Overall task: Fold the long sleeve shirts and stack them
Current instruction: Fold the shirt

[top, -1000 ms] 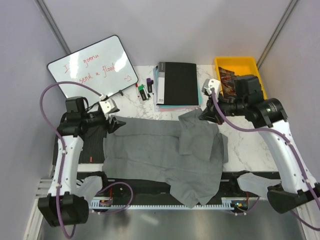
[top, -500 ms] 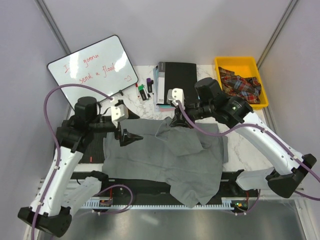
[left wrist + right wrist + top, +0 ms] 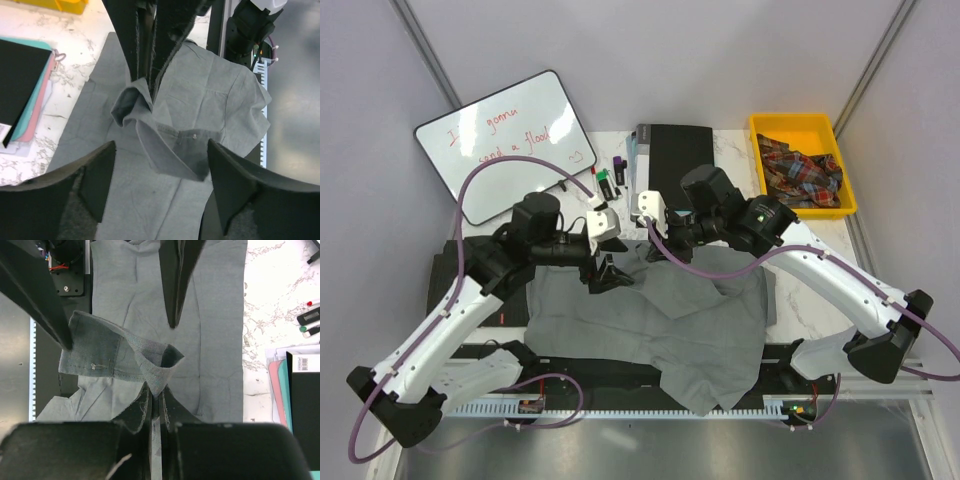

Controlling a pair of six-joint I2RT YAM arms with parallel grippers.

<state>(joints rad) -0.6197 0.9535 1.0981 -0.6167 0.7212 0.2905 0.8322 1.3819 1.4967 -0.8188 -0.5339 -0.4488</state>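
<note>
The plain mid-grey shirt point(image 3: 650, 325) lies spread on the table, its lower part hanging over the near edge. My right gripper point(image 3: 655, 250) is shut on the shirt's sleeve cuff point(image 3: 115, 357) and holds it lifted over the body of the shirt; the pinch shows in the right wrist view point(image 3: 161, 390). My left gripper point(image 3: 610, 272) is open and empty, just left of the cuff point(image 3: 132, 102), above the cloth point(image 3: 160, 200). The dark charcoal striped shirt point(image 3: 510, 298) lies at the table's left, mostly hidden under my left arm.
A whiteboard point(image 3: 505, 140) leans at the back left. Markers point(image 3: 608, 182) and a black book with teal edge point(image 3: 675, 165) lie at the back. A yellow bin point(image 3: 800, 128) with plaid cloth stands at the back right.
My right gripper has carried the sleeve leftward across the shirt toward the middle. My left arm has swung right from the table's left side and now hovers open beside the cuff.
</note>
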